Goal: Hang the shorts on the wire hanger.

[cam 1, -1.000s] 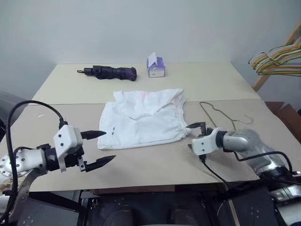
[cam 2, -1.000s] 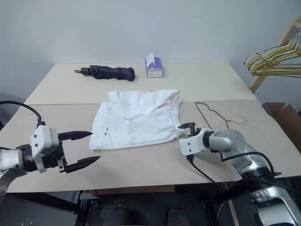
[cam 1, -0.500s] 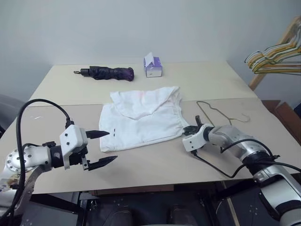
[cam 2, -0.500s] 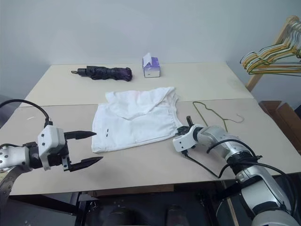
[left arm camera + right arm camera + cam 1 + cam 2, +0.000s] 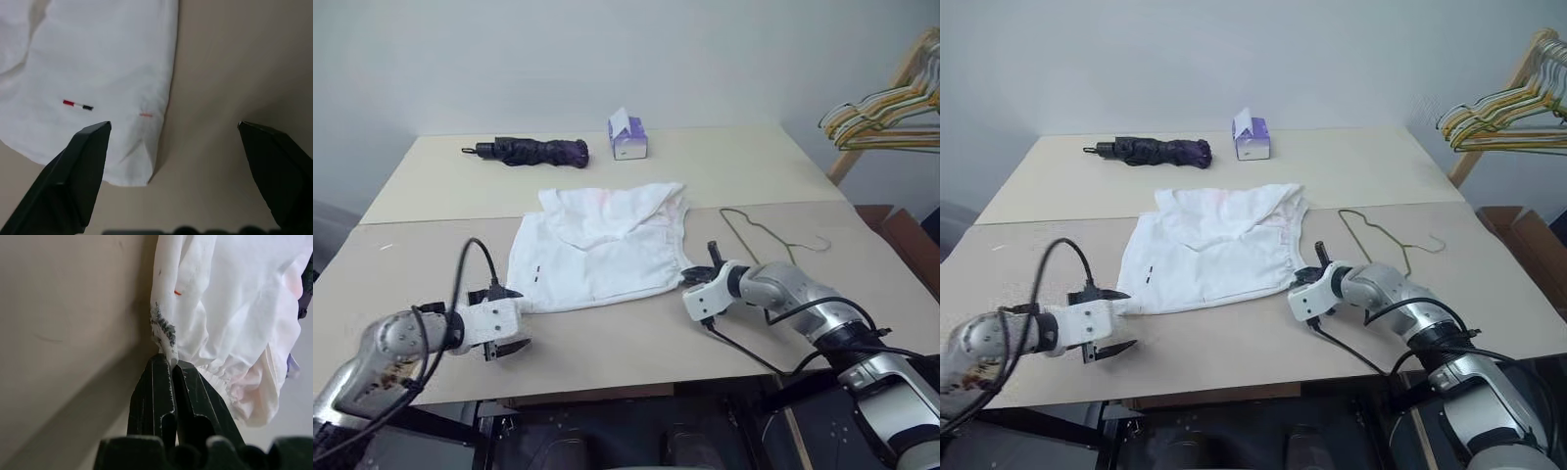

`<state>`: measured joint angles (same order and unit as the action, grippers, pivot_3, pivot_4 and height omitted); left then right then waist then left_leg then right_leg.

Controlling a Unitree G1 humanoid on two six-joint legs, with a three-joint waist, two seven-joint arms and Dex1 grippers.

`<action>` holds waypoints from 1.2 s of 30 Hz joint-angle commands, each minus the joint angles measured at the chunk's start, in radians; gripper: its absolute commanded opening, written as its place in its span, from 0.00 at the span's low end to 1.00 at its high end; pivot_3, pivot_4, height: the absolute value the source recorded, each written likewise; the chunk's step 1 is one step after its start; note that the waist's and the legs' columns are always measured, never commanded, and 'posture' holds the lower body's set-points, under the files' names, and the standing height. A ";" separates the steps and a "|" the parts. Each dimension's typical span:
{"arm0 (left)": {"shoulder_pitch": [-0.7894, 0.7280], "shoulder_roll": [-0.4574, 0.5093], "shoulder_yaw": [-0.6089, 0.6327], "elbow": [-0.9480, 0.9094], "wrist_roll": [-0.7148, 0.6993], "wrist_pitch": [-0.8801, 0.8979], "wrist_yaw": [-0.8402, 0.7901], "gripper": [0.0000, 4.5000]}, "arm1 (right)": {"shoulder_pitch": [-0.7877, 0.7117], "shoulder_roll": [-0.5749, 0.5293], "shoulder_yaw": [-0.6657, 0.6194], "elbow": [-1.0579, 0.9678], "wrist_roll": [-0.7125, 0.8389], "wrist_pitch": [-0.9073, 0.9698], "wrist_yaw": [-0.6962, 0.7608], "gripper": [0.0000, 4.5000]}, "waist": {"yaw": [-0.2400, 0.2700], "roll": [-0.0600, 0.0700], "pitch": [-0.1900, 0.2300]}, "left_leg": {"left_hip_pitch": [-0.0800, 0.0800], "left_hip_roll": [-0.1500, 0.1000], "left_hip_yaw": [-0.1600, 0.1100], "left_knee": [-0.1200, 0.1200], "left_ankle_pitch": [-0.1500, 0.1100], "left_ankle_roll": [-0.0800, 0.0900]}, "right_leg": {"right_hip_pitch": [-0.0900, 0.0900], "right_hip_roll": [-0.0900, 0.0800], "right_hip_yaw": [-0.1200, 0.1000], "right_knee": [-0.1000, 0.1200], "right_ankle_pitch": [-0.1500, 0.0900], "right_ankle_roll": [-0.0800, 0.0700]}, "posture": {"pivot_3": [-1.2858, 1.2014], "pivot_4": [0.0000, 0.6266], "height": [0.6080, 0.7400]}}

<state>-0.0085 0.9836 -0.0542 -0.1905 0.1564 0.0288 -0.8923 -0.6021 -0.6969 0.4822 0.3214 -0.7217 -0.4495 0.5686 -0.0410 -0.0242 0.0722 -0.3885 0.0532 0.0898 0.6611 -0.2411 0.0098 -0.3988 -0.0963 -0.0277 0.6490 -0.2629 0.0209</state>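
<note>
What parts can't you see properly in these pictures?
- Left end effector fingers, head views: mostly hidden behind its white wrist housing, at the shorts corner.
- Underside of the shorts: against the table.
- How much cloth the right end effector pinches: hidden between its shut fingers.
- Bunched hangers: cut off by the picture's right edge.
- Wire hanger: too thin to trace fully.

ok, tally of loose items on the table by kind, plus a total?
Shorts: 1, the white shorts
Wire hanger: 1, the wire hanger lying flat near the table's right side
Umbrella: 1, the folded dark umbrella at the far edge
Tissue box: 1, the purple tissue box at the far edge
Total: 4
</note>
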 commanded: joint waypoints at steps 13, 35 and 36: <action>-0.300 -0.138 -0.179 0.388 0.234 -0.100 0.146 0.25 | 0.019 -0.033 -0.066 -0.110 0.062 0.011 0.044 0.00 | -0.008 0.008 -0.005 | 0.007 0.000 0.001 0.000 0.000 0.000 | 0.006 0.001 0.001 0.001 0.000 0.000 | 0.48 0.09 1.00; -0.962 -0.241 -0.148 0.839 0.115 -0.150 0.132 0.00 | -0.525 0.104 -0.093 0.381 0.345 -0.002 -0.009 0.00 | -0.028 0.006 -0.004 | -0.009 0.001 0.005 0.011 0.001 0.002 | -0.009 0.002 0.005 0.006 0.006 0.003 | 0.49 0.03 1.00; -1.080 -0.283 -0.135 0.945 0.138 -0.133 0.258 0.00 | -0.608 0.128 -0.084 0.481 0.287 0.027 -0.151 0.00 | -0.027 0.006 -0.004 | -0.013 0.001 0.004 0.016 0.001 0.002 | -0.012 0.002 0.004 0.010 0.006 0.004 | 0.49 0.02 1.00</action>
<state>-0.9572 0.7168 -0.2263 0.6509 0.2528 -0.1314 -0.8206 -1.1164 -0.5712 0.4427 0.6904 -0.3525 -0.4589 0.6371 -0.0685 -0.0182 0.0677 -0.4076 0.0535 0.0935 0.6795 -0.2404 0.0117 -0.4169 -0.0953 -0.0240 0.6608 -0.2571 0.0249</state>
